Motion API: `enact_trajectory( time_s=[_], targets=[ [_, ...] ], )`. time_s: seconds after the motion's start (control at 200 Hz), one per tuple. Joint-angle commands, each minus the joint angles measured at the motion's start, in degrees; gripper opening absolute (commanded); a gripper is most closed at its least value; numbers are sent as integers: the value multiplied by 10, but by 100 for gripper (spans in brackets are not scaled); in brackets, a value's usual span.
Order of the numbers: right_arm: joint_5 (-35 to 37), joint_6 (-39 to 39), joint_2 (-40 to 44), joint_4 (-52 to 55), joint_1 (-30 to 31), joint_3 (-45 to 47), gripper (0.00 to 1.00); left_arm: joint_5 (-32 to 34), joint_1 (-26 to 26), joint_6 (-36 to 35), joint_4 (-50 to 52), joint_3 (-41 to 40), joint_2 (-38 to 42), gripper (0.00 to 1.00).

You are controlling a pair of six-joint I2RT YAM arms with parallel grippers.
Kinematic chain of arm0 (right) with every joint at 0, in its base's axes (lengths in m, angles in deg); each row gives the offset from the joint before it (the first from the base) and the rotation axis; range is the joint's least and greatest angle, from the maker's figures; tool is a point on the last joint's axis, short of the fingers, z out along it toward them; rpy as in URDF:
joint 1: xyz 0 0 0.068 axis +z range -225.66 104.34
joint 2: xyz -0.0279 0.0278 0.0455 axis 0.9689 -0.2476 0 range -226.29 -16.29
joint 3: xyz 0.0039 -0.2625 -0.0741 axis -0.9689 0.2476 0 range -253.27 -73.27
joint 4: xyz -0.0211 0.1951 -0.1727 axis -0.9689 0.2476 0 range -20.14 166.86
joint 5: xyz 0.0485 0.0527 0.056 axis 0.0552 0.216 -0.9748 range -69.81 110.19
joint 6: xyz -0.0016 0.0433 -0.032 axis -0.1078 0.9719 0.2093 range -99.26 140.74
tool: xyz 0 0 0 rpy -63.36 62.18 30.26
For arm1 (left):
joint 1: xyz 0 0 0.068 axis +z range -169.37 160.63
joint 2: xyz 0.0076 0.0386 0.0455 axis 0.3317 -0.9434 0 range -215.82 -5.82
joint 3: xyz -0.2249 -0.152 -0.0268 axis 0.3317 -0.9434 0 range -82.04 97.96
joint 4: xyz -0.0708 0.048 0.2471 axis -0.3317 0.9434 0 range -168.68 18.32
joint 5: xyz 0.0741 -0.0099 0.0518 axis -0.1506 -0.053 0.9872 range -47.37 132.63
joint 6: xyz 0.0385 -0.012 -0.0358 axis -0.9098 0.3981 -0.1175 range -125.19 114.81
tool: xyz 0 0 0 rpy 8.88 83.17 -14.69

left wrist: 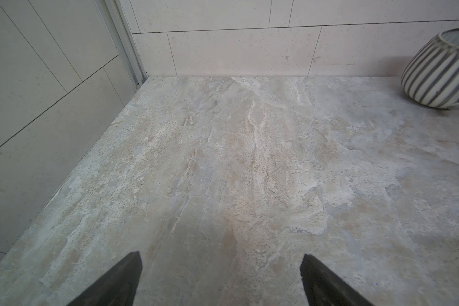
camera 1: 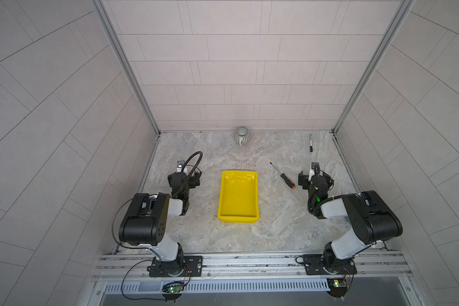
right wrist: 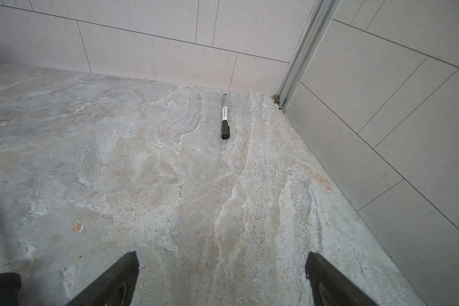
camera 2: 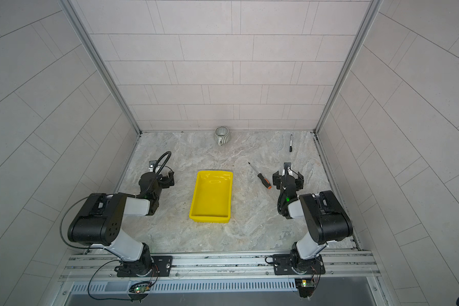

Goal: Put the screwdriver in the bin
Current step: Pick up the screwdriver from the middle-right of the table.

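One slim screwdriver [camera 1: 283,176] shows a black handle, orange end, silvery shaft

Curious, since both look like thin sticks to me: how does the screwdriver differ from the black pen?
The screwdriver is longer than the pen. The screwdriver lies diagonally beside the bin; the pen lies straight, farther back. The screwdriver's handle ends in orange; the pen is black and white. Both lie flat, untouched.
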Motion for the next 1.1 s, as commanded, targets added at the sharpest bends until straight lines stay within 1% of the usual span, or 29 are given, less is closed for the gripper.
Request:
enact_trajectory(
  time_s=[0.0,0.07,0.11,0.14,0.185,0.23,0.275,0.305,0.335,0.355,0.39,0.43,0.45,0.475,0.545,0.555,0.58,0.615,0.675,0.736,0.771,0.816,0.841,0.876,0.906,1.096],
  targets=[
    [-2,-6,-1,-19,-1,2,99,-23,1,-3,-25,-12,12,100],
    [7,-11,3,-39,4,13,99,-44,-2,-15,-55,-36,34,100],
    [24,-12,16,-55,10,25,99,-27,-8,-14,-47,-45,63,100],
    [42,-14,31,-65,16,38,99,-6,-13,-12,-21,-46,92,100],
    [64,-23,58,-76,28,55,99,22,-27,-10,49,-36,146,100],
    [84,-40,88,-77,47,66,99,48,-48,-4,146,-11,203,100],
    [134,-74,125,-61,82,66,99,54,-68,10,255,25,252,100],
    [177,-91,152,-40,112,59,99,55,-85,19,330,52,283,100],
    [205,-107,192,-13,141,49,99,62,-106,27,390,75,307,100],
    [212,-115,218,14,157,39,99,70,-122,32,423,87,321,100],
    [213,-117,268,90,178,15,99,84,-149,46,462,98,341,100],
    [217,-80,321,221,193,-23,99,91,-174,80,490,100,362,100],
    [215,-40,347,301,196,-49,99,91,-181,108,504,99,371,100],
    [216,18,374,397,194,-77,99,81,-185,145,528,101,380,100],
    [237,233,430,661,186,-130,99,48,-185,223,633,120,389,100],
    [241,261,436,685,185,-131,99,46,-185,226,649,123,387,100],
    [248,303,452,731,182,-123,99,39,-185,227,674,129,384,100],
    [224,326,477,769,174,-105,99,24,-185,227,705,134,378,100],
    [155,319,516,787,154,-69,99,29,-185,222,757,140,358,100],
    [135,325,543,778,152,-16,99,76,-180,248,792,151,335,100],
    [130,339,553,761,152,12,99,83,-177,253,795,156,324,100],
    [119,328,569,779,153,-3,99,68,-172,252,786,156,313,100],
    [129,334,575,788,157,-5,99,58,-171,250,781,155,310,100],
    [141,326,580,771,160,10,99,53,-171,249,778,156,307,100],
    [138,326,584,760,159,18,99,53,-171,249,778,156,306,100],
    [114,316,563,744,162,15,99,56,-167,261,800,158,317,100]
  ],
)
